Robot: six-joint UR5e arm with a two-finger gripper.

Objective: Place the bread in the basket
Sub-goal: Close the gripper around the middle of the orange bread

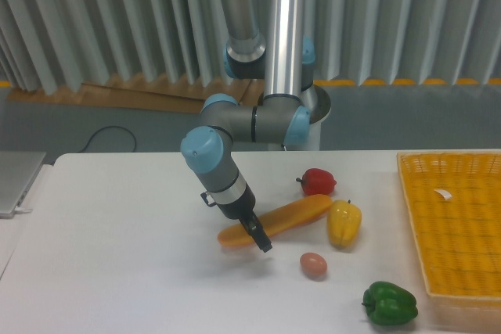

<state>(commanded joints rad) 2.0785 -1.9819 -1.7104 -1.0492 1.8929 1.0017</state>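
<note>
The bread [288,215] is a long orange-yellow loaf, lying slantwise near the table's middle, its left end resting on the surface. My gripper [258,236] is open above the bread near that left end, one dark finger [261,239] showing in front of the loaf. The basket [458,232], a large yellow woven tray with a small white tag inside, sits at the table's right edge, well away from the gripper.
A red pepper [318,181] sits just behind the loaf's right end. A yellow pepper [344,223] stands against that end, a brown egg [314,265] lies below it and a green pepper [389,304] sits near the front. A grey laptop [16,181] lies far left.
</note>
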